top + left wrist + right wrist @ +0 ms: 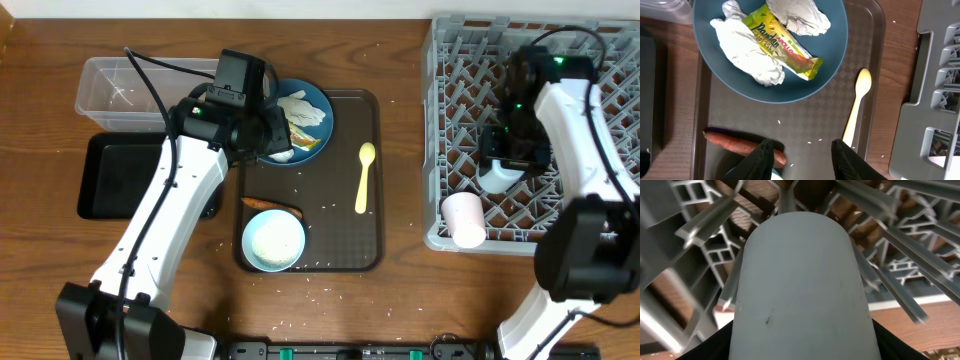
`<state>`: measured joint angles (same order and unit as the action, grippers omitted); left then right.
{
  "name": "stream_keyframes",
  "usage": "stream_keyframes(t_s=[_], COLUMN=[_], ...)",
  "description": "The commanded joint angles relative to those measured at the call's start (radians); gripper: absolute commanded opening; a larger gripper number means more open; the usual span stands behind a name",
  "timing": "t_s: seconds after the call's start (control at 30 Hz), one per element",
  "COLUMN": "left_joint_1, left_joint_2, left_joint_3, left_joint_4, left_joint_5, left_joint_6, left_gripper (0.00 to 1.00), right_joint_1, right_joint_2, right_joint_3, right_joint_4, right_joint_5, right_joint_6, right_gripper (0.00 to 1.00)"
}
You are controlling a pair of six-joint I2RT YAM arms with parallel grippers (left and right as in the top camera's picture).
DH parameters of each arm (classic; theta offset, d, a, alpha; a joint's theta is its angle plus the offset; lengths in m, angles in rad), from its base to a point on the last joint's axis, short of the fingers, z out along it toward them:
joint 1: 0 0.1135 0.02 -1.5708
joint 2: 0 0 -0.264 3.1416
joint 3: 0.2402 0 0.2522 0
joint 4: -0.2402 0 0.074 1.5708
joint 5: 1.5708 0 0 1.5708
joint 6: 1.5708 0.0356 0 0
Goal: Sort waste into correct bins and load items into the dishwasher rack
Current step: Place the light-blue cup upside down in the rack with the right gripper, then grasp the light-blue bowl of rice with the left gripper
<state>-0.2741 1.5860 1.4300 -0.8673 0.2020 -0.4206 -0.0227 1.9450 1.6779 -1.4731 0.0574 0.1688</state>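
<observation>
The dark-blue plate [832,47] lies on the brown serving tray [335,180] and carries two crumpled paper wads [747,47] and a yellow-green wrapper [782,42]. My left gripper [802,155] hovers open above the tray, nothing between its fingers, with the carrot [735,142] just beside the left finger. The yellow spoon [857,107] lies to the right, and the white bowl [273,241] sits at the tray's front. My right gripper [500,168] is shut on the light-blue cup [800,280], held low inside the dishwasher rack [440,60]. The pink cup [463,218] lies in the rack's front corner.
A clear tub [115,90] and a black tray [115,175] sit to the left of the serving tray. Loose rice grains [300,325] are scattered on the wood near the table's front edge, with a few on the tray.
</observation>
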Motion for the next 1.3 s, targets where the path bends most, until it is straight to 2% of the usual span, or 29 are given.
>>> stream_keyframes(t_s=[0.0, 0.13, 0.3, 0.4, 0.5, 0.53, 0.57, 0.77, 0.93, 1.03, 1.1, 1.13, 1.27], left_joint_1=[-0.002, -0.002, -0.002, -0.002, -0.002, -0.002, -0.002, -0.002, -0.002, -0.002, -0.002, -0.002, -0.002], left_joint_2=[0.002, 0.002, 0.002, 0.002, 0.002, 0.002, 0.002, -0.007, -0.043, -0.086, -0.111, -0.120, -0.137], left_joint_3=[-0.014, -0.014, -0.014, -0.014, -0.014, -0.014, -0.014, 0.004, 0.043, 0.043, 0.043, 0.043, 0.043], left_joint_4=[-0.007, -0.011, -0.015, -0.014, -0.014, -0.014, -0.015, -0.056, -0.111, -0.144, -0.172, -0.185, -0.261], left_joint_5=[-0.021, -0.021, -0.021, -0.021, -0.021, -0.020, -0.020, -0.020, -0.019, -0.019, -0.020, -0.020, -0.021], left_joint_6=[0.008, 0.008, 0.008, 0.008, 0.008, 0.017, 0.032, 0.117, 0.121, 0.121, 0.121, 0.121, 0.121], left_gripper=[0.40, 0.40, 0.41, 0.41, 0.41, 0.46, 0.47, 0.48, 0.48, 0.49, 0.49, 0.53, 0.53], right_joint_1=[0.007, 0.009, 0.009, 0.009, 0.009, 0.009, 0.009, 0.003, 0.024, 0.066, 0.106, 0.129, 0.232], right_joint_2=[0.038, 0.057, 0.057, 0.056, 0.048, 0.041, 0.033, -0.059, -0.156, -0.198, -0.206, -0.206, -0.196], right_joint_3=[-0.005, -0.005, -0.004, 0.004, 0.027, 0.038, 0.050, 0.161, 0.216, 0.216, 0.216, 0.216, 0.199], right_joint_4=[0.007, 0.032, 0.059, 0.059, 0.051, 0.047, 0.043, 0.011, 0.048, 0.092, 0.114, 0.126, 0.187], right_joint_5=[0.013, -0.008, -0.034, -0.063, -0.080, -0.089, -0.095, -0.097, -0.279, -0.351, -0.366, -0.373, -0.377], right_joint_6=[0.010, 0.008, -0.014, -0.029, -0.029, -0.032, -0.036, -0.057, -0.126, -0.133, -0.128, -0.123, -0.076], right_gripper=[0.56, 0.76, 0.89, 0.93, 0.93, 0.93, 0.93, 0.93, 0.88, 0.86, 0.86, 0.86, 0.83])
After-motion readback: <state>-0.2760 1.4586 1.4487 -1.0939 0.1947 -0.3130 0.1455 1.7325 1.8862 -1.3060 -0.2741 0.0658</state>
